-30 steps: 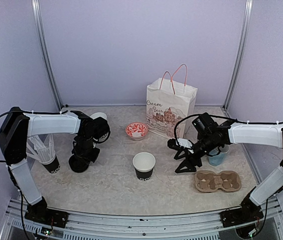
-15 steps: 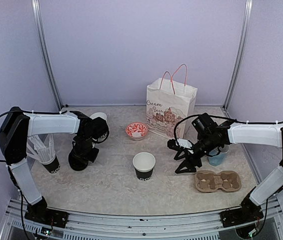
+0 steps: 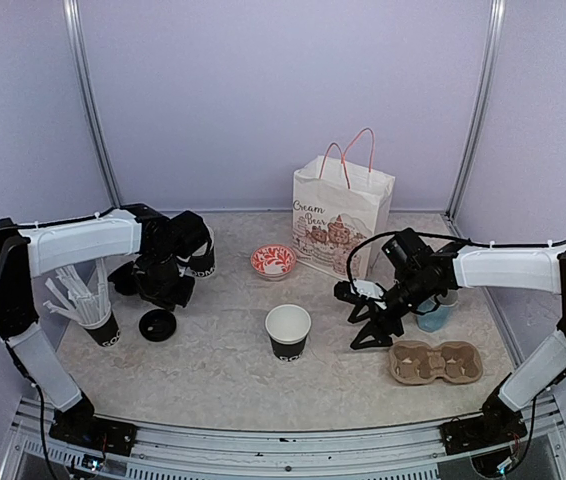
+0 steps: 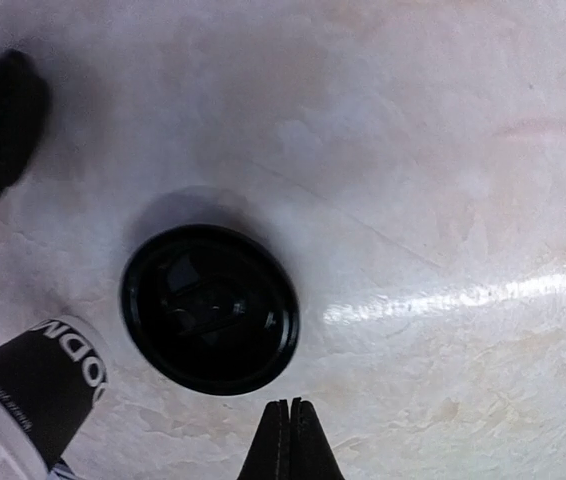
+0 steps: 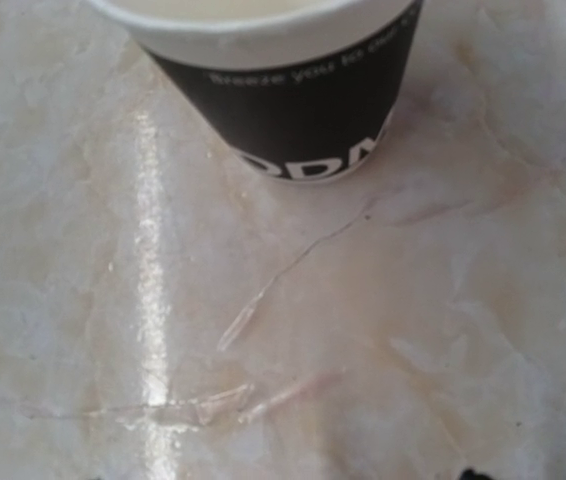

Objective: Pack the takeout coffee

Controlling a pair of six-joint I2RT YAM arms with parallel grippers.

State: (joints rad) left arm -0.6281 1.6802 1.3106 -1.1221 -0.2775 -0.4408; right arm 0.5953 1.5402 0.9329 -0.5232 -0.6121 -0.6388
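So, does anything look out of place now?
Yes. The round black plastic lid lies alone on the table, apart from the open black paper cup, and the left tool is shut near it, holding nothing.

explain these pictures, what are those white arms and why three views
Two robot arms are bolted to a table, each ending in a two-finger gripper. The wide picture is from a camera above and behind; the other two are from cameras on each wrist. On the table sit an open black paper cup, a black lid, a cup of straws, a patterned bowl, a paper bag, a cardboard cup carrier and a blue mug. The left gripper is shut, empty, near the lid; the right gripper is open, facing the cup.
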